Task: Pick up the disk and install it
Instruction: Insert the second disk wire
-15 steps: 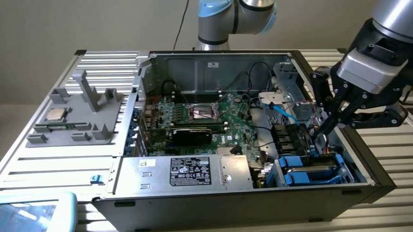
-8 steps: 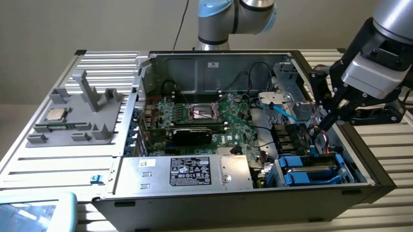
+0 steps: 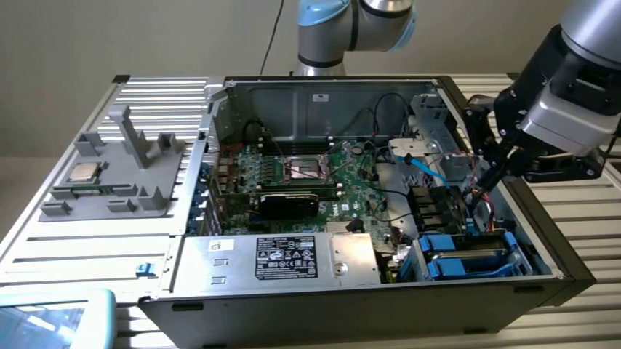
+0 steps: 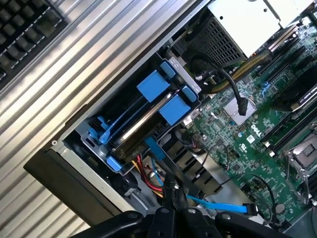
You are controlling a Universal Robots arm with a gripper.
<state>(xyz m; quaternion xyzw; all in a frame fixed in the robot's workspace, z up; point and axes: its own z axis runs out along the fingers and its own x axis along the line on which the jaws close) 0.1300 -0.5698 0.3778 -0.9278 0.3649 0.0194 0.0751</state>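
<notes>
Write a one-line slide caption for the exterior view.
Robot gripper poised with shut jaws over the open computer case, above the blue-framed disk seated in its bay.

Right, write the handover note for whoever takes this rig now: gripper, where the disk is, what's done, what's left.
Gripper: shut, holding nothing that shows, above the open computer case near its edge at the exterior view's right, over the cables beside the drive bay.
Disk: in its blue carrier, sitting in the drive bay at the case's front corner, apart from the gripper.
Done: disk looks seated in the bay; whether it is fully latched cannot be told.
Left: confirm seating.
Also there: the CPU chip lies on the grey fixture beside the case, untouched.
</notes>
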